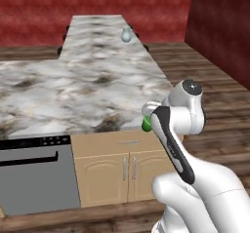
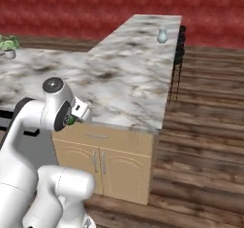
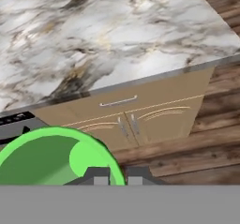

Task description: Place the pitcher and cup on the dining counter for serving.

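The green cup (image 3: 51, 157) fills the lower left of the hand view, its rim pinched between my gripper's (image 3: 115, 176) two dark fingertips. From the base cameras, the cup (image 1: 146, 125) (image 2: 71, 120) peeks out as a green patch behind the wrist, held short of the front edge of the cabinet counter. The gripper (image 1: 149, 117) is shut on the cup. The pale blue-grey pitcher (image 1: 126, 35) (image 2: 162, 35) stands upright near the far end of the dining counter (image 1: 97, 29) (image 2: 138, 31), well away from the hand.
A marble counter (image 1: 73, 95) over wooden cabinets (image 1: 122, 164) lies in front of me, with a grey appliance front (image 1: 34, 173) at the left. Black stools (image 2: 180, 46) line the dining counter. A potted plant (image 2: 8, 46) stands far left. Wooden floor (image 2: 205, 141) spreads right.
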